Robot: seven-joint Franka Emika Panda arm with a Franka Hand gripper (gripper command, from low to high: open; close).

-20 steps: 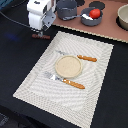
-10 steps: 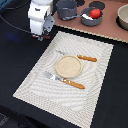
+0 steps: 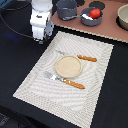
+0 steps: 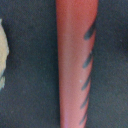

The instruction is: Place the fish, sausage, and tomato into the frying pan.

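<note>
The frying pan stands on the brown board at the back, its thin handle pointing to the exterior view's left. The red tomato lies in it, next to a small white piece that looks like the fish. My gripper hangs low over the dark table, just off the placemat's far left corner. The wrist view is filled by the sausage, a reddish rod with dark stripes lying on the dark surface. The tip of one finger shows at the left edge there. The sausage is hidden under the gripper in the exterior view.
A dark grey pot stands beside the pan. A tan plate lies on the striped placemat between two pieces of orange-handled cutlery. A bowl is at the exterior view's right edge.
The gripper has come a little lower. Nothing else has moved.
</note>
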